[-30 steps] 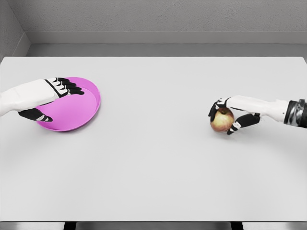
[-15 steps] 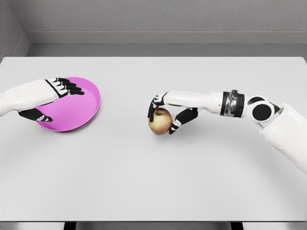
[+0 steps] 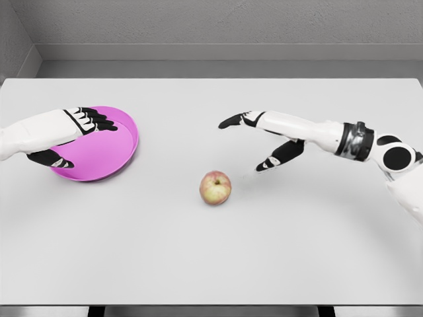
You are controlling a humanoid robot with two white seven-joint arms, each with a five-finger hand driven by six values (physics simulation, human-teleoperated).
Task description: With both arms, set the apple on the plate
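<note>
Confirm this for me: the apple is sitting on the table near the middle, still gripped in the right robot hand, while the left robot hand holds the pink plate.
Not quite. The head view shows the right robot hand open and clear of the apple, which rests alone on the table. The left robot hand is only open over the pink plate, not holding it.

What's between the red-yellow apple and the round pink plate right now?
Nothing: in the head view only bare white table separates the red-yellow apple from the round pink plate.
</note>
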